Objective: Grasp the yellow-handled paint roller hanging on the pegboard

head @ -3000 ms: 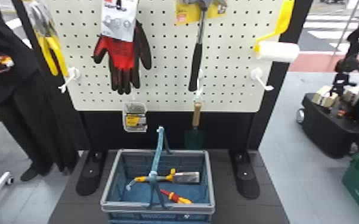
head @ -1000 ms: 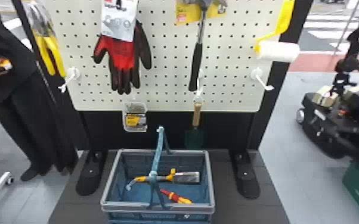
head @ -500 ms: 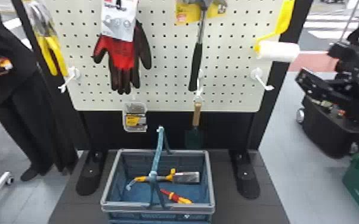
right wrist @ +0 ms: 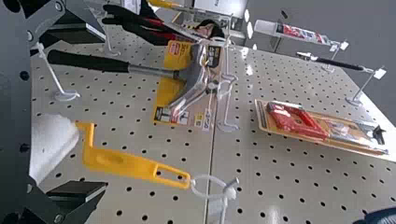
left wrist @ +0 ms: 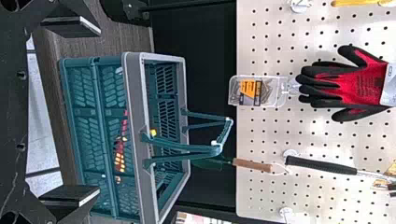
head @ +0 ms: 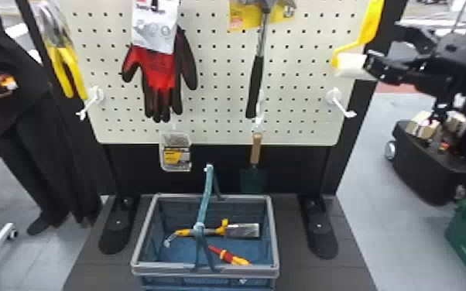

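Head view, paint roller (head: 354, 64): hangs at the upper right corner of the pegboard (head: 220, 127), yellow handle uppermost, white sleeve below.
Head view, right gripper (head: 373, 66): level with the sleeve, its arm entering from the right edge. It hides the sleeve's outer end, and the jaw gap cannot be told from here.
Head view, surroundings: a glove (head: 158, 73) and a hammer (head: 255, 77) hang further left, well apart from the roller. A white hook (head: 338, 101) juts out just below the sleeve. A trowel (head: 255, 162) hangs under the hammer. A basket (head: 205, 267) holding small tools stands on the table beneath.
Right wrist view, right gripper (right wrist: 105, 114): jaws wide apart, gripping nothing. The white sleeve lies between them, nearer one finger; contact cannot be told.
Right wrist view, paint roller (right wrist: 130, 163): the handle's eyelet sits on a peg (right wrist: 212, 189), with the hammer (right wrist: 140, 70) on the next hook.
Left wrist view, left gripper (left wrist: 99, 112): jaws spread and holding nothing, facing the basket (left wrist: 135, 140) and the lower pegboard with glove (left wrist: 350, 84) and trowel (left wrist: 233, 163).
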Controlling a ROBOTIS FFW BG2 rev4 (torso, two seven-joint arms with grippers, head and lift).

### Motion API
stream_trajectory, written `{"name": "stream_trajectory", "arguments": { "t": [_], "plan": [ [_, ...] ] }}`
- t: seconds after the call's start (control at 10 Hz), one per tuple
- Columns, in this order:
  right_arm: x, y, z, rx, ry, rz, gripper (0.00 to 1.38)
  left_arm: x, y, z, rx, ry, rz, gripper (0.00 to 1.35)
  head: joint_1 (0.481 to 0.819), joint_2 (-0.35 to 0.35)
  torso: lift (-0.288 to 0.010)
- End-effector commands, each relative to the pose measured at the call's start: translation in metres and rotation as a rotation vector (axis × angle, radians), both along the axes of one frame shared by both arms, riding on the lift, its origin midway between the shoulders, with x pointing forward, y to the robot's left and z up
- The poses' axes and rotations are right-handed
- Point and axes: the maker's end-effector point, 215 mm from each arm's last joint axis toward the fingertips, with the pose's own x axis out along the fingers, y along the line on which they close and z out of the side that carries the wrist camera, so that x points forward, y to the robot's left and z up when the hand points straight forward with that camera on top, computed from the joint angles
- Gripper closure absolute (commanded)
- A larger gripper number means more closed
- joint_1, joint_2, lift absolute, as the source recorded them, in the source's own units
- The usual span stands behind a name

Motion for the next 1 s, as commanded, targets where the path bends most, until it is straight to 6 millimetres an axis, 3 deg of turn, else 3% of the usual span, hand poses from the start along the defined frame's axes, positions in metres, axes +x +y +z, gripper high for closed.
{"name": "stream_trajectory", "arguments": {
  "t": [0.0,0.2,0.4,0.6,0.7,0.9],
  "plan": [
    [0.01,-0.016,0.0,-0.022,0.015,-0.03,0.18,0.0,0.001,-0.001,-0.002,0.001,0.006,0.12,0.549,0.0,-0.1],
    [0.027,-0.028,0.009,-0.021,0.024,-0.042,0.18,0.007,-0.003,-0.005,-0.002,-0.001,-0.009,0.12,0.549,0.0,-0.1],
    [0.034,-0.009,0.014,-0.026,0.039,0.004,0.18,0.011,-0.005,-0.007,-0.002,-0.004,-0.018,0.12,0.549,0.0,-0.1],
    [0.037,0.006,0.007,-0.017,0.068,0.04,0.18,0.014,-0.009,-0.011,-0.007,0.001,-0.024,0.12,0.549,0.0,-0.1],
    [0.039,0.007,0.008,-0.019,0.067,0.04,0.22,0.017,-0.01,-0.011,-0.004,-0.004,-0.026,0.12,0.549,0.0,-0.1],
    [0.042,0.008,0.017,-0.011,0.057,0.046,0.52,0.02,-0.011,-0.014,-0.003,-0.004,-0.031,0.12,0.549,0.0,-0.1]
  ]
}}
